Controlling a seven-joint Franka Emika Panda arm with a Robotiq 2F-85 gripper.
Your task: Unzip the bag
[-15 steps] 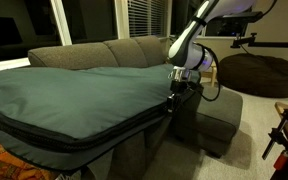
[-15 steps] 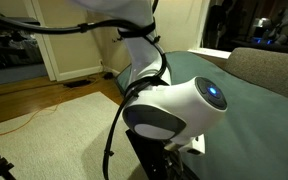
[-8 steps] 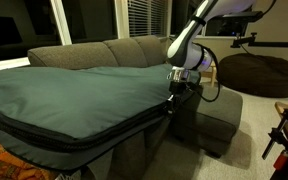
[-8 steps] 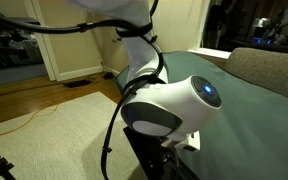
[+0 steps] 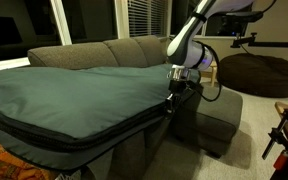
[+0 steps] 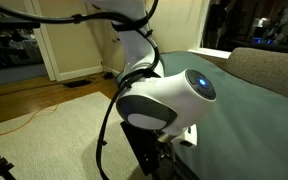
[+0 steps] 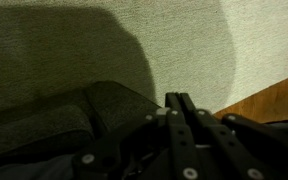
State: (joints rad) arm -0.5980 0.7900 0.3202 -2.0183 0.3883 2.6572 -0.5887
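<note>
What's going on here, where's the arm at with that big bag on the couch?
The Panda arm has its gripper down at the end of the bag, right at the dark zipper band on its side edge. The bag lies flat across the grey sofa. In the wrist view the fingers are pressed together, but it is too dark to tell whether they pinch the zipper pull. Along the visible side the band looks closed, so the unzipping is not visibly under way.

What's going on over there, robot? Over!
Fingers pressed together, at edge of bag. Bag flat across sofa, no opening visible. Beanbag off behind, not in the way.
</note>
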